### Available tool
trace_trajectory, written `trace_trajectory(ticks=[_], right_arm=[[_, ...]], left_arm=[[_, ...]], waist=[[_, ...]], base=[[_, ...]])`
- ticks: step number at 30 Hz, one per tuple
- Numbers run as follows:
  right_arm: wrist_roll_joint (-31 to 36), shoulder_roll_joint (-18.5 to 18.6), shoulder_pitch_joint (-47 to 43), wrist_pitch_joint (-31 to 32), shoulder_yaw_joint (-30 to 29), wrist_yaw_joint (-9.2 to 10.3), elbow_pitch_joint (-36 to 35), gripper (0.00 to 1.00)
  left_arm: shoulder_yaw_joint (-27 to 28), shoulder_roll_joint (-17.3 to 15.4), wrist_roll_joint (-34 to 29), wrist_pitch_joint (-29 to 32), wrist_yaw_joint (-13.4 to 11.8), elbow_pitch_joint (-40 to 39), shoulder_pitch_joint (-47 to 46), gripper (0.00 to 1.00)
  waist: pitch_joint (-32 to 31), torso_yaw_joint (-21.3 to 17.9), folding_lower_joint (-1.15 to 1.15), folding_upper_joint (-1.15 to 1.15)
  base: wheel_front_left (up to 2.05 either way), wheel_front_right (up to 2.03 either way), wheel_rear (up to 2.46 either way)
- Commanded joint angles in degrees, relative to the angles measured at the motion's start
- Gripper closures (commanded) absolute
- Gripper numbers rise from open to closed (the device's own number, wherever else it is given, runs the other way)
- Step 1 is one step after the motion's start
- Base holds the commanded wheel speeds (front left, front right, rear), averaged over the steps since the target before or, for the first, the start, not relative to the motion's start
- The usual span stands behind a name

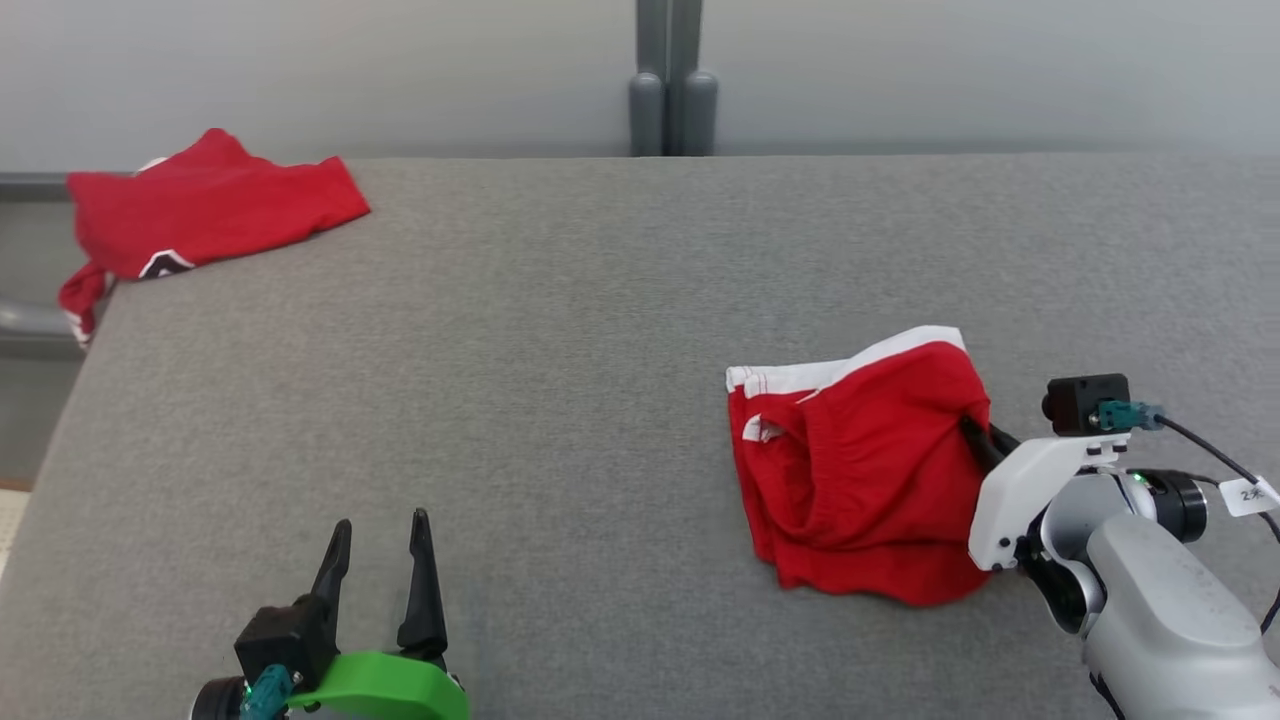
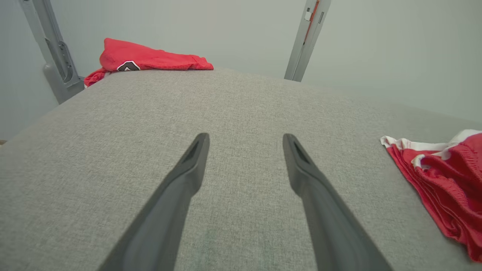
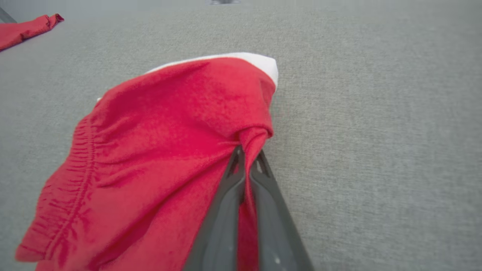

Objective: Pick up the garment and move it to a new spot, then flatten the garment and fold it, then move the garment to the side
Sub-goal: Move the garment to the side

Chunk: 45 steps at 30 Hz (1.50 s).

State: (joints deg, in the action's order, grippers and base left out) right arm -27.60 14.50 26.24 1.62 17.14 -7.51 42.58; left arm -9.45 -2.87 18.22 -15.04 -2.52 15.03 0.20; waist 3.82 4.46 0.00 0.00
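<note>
The garment (image 1: 860, 460) is a pair of red shorts with white trim, crumpled on the grey table at the right; it also shows as the garment (image 2: 448, 180) and the garment (image 3: 158, 150). My right gripper (image 3: 248, 150) is shut on a pinch of the fabric at the garment's right edge, and the right gripper (image 1: 975, 432) is half buried in the cloth. My left gripper (image 1: 380, 535) hovers at the lower left, open and empty, well apart from the garment; its fingers (image 2: 188, 169) spread over bare table.
A second red garment (image 1: 200, 210) lies at the table's far left corner, partly hanging over the edge, seen again as the second garment (image 2: 147, 60). The grey table (image 1: 600, 300) has a wide bare middle. A grey post (image 1: 670, 80) stands behind the back edge.
</note>
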Motion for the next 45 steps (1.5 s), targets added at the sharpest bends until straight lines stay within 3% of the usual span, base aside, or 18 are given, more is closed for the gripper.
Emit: trace_trajectory(ticks=[1, 11, 19, 30, 45], right_arm=[[0.2, 0.5, 1.3, -0.9, -0.1, 0.03, 0.5, 1.00], [0.2, 0.0, 6.9, -4.9, -1.0, 0.03, 2.3, 1.00], [-0.2, -1.8, 11.6, -8.3, -1.1, 0.03, 4.4, 1.00], [0.0, -0.9, 21.7, -11.1, -0.4, 0.03, 9.3, 1.00], [6.4, 11.9, 36.5, -15.6, -5.5, 0.03, 23.1, 1.00]], left_arm=[[0.1, -0.1, -0.5, -0.2, 0.3, -0.1, -1.4, 0.00], [-0.5, -0.9, -3.1, -0.2, 1.3, -0.6, -6.0, 0.00], [-1.8, -1.7, -4.7, -0.2, 1.7, -0.4, -9.8, 0.00], [-1.3, -3.2, -4.7, 0.7, 0.9, -2.2, -11.9, 0.00], [-1.4, -4.8, -5.2, 2.3, -0.2, -8.3, -14.6, 0.00]], waist=[[1.5, -7.4, 0.00, 0.00], [7.4, -21.9, 0.00, 0.00], [11.3, -26.7, 0.00, 0.00], [15.2, -23.4, 0.00, 0.00], [23.3, -14.1, 0.00, 0.00]], base=[[0.00, 0.00, 0.00], [0.00, 0.00, 0.00], [0.00, 0.00, 0.00], [0.00, 0.00, 0.00], [0.00, 0.00, 0.00]])
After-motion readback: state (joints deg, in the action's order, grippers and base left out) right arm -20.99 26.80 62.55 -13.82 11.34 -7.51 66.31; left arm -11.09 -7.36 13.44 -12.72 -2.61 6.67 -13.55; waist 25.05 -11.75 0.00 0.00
